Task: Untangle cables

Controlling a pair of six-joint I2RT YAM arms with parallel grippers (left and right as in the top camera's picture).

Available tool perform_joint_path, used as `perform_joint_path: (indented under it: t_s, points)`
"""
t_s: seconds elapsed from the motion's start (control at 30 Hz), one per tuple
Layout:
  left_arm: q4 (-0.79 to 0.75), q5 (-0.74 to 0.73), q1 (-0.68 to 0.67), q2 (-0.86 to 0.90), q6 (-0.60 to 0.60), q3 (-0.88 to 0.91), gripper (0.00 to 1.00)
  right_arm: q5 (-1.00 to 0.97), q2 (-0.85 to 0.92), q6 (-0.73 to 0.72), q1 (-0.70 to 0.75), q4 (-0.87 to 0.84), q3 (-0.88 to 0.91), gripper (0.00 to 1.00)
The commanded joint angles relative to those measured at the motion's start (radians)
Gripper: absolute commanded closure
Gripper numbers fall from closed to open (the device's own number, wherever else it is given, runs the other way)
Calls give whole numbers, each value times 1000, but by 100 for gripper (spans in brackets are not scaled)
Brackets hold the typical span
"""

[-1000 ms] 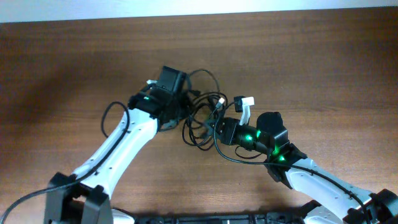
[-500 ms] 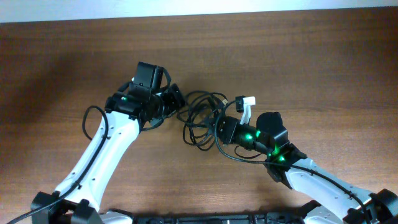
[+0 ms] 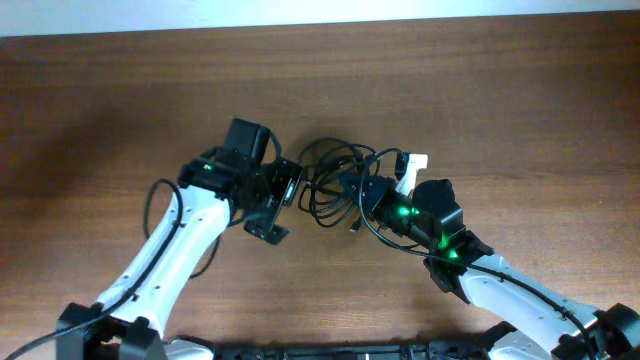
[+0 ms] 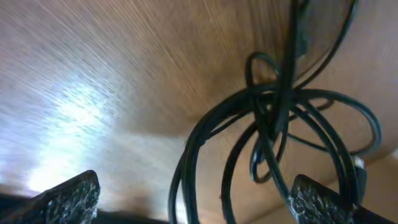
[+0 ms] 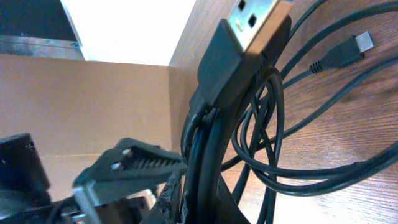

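Observation:
The cables (image 3: 335, 182) hang as one tangled black bundle of loops above the wooden table, between the two arms. My right gripper (image 3: 364, 196) is shut on several strands at the bundle's right side. In the right wrist view the held strands (image 5: 214, 155) run up from the gripper (image 5: 208, 202) to a USB plug (image 5: 249, 31), and a smaller plug (image 5: 356, 45) hangs above the wood. My left gripper (image 3: 281, 206) stands wide open just left of the bundle. In its wrist view the loops (image 4: 267, 124) hang partly across the right fingertip of the gripper (image 4: 193, 202).
A small white piece (image 3: 411, 164) sticks up beside the right gripper. The brown wooden table (image 3: 500, 90) stretches all around. A pale strip (image 3: 300, 12) runs along the far edge. The left arm's open finger (image 5: 140, 163) shows close in the right wrist view.
The left gripper has opened wide, let go of the cables and drawn back toward my base beside the bundle. The right gripper has shifted the bundle slightly right.

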State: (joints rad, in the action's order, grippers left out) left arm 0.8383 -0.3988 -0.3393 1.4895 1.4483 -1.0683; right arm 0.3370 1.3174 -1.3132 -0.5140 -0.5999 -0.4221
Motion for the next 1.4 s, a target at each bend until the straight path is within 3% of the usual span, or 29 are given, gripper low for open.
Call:
perform_joint_path:
  t_s: [0.0,0.27,0.53,0.57,0.6,0.7,0.77,0.8,0.87,0.97,1.03,1.07,1.13,1.2,1.23,1.27,1.37]
  points:
    - [-174,-63,-14,-13,111,79,1,-5,-3,-5,-3,-10,-6,96]
    - [-217,-76,-79,-9,132,92,1,-5,-3,-5,-3,-10,-6,96]
    - [-218,-113,-146,114,134,93,1,6,-3,-5,-3,-10,-6,96]
    - [-224,-114,-146,114,151,93,5,6,-3,-5,-3,-10,-6,96]
    - [-225,-113,-146,114,182,93,17,6,-3,-5,-3,-10,-6,96]
    - [-242,-110,-144,114,212,93,64,6,-3,-5,-3,-10,-6,96]
    - [-257,-109,-144,114,211,93,89,6,-3,-5,-3,-10,-6,96]
    - [-258,-97,-144,114,208,93,96,6,-3,-4,-3,-10,-6,96]
    - [-257,-59,-144,114,183,93,100,6,-3,-4,-3,-6,-6,94]
    - [-254,13,-94,113,-6,92,100,40,-3,106,-2,53,-6,74]
    - [-246,2,-25,109,-144,92,100,69,-3,139,15,83,-6,50]
    - [-232,-7,11,108,-209,92,100,114,-3,138,51,84,-6,47]
    - [-208,-9,45,107,-243,92,100,198,-3,138,115,85,-6,40]
    - [-202,-44,99,107,-249,92,100,301,-3,138,212,92,-6,27]
    - [-208,-64,117,107,-249,92,100,342,-3,138,246,92,-6,8]
    - [-225,-99,138,107,-249,92,100,384,-3,138,267,104,-6,1]
    - [-308,-191,155,107,-229,91,100,405,-3,139,242,243,-6,1]
